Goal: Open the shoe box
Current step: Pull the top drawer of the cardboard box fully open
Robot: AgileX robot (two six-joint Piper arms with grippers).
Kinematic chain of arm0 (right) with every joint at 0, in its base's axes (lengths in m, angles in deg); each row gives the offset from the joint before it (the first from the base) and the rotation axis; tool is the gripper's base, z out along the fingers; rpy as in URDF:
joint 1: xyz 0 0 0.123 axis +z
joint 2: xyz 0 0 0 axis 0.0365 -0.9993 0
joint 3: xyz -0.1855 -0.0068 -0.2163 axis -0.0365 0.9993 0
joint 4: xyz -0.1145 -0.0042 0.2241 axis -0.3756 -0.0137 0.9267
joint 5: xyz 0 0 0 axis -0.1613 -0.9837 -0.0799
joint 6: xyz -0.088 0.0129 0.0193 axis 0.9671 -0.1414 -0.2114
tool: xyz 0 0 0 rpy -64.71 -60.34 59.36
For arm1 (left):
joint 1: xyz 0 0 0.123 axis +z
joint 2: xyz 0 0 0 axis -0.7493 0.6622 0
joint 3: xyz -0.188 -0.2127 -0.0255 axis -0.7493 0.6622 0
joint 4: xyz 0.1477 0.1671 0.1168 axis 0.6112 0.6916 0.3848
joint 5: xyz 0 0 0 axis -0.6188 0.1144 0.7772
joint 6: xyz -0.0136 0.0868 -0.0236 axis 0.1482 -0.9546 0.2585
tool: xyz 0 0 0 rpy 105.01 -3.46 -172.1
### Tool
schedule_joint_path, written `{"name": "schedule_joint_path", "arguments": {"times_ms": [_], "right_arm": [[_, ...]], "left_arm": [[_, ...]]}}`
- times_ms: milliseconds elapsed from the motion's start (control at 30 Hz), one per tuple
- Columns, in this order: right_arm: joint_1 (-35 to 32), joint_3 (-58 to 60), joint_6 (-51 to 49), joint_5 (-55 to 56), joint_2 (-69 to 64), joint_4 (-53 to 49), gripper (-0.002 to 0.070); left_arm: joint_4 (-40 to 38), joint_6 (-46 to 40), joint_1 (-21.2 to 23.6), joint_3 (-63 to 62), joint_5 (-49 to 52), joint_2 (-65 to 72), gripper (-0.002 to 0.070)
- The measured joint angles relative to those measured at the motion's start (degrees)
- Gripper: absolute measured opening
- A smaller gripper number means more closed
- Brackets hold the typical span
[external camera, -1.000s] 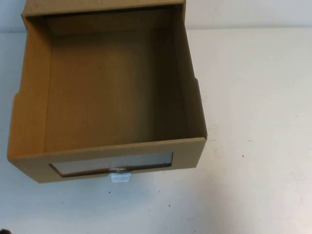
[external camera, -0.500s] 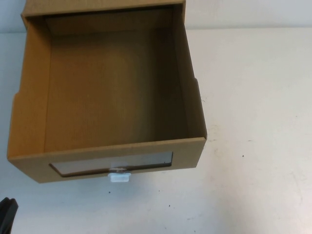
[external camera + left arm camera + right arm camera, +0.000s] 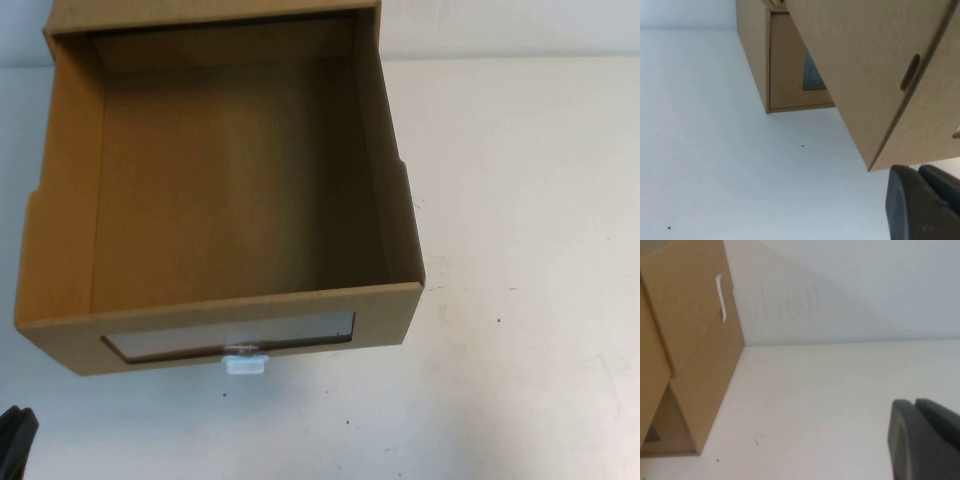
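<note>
Nearest the robot, the left gripper (image 3: 14, 438) shows only as a dark tip at the near left corner of the table (image 3: 520, 250) in the high view. In its wrist view the two dark fingers (image 3: 907, 200) lie side by side with no gap between them, closed on nothing. The shoe box (image 3: 220, 305) stands just beyond it, apart from the tip and not touched by it. In the left wrist view one corner of the box hangs close above those fingers.

The right gripper (image 3: 915, 407) is outside the high view. Its wrist view shows its fingers pressed together, empty, with a stretch of bare white table between them and the box, which sits well apart from it.

The box occupies the left half of the table and is open at the top. Its near front panel carries a pale window (image 3: 230, 335) with a small white tab (image 3: 245, 362) at the lower edge. Behind that panel the inside shows only bare brown cardboard: floor, two side walls and a shadowed far wall. The right side wall steps down partway along its rim. A narrow slot (image 3: 910, 71) is cut in one outer side.

Farthest away, past the box's rear edge, a light wall (image 3: 500, 25) meets the table.
</note>
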Motion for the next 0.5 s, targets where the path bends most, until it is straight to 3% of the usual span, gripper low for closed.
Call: {"name": "schedule_joint_path", "arguments": {"times_ms": [500], "right_arm": [[0.0,0.0,1.9,-2.9,0.4,0.0,-0.0014]], "left_arm": [[-0.1,0.1,0.0,0.0,0.0,0.0,-0.0005]]}}
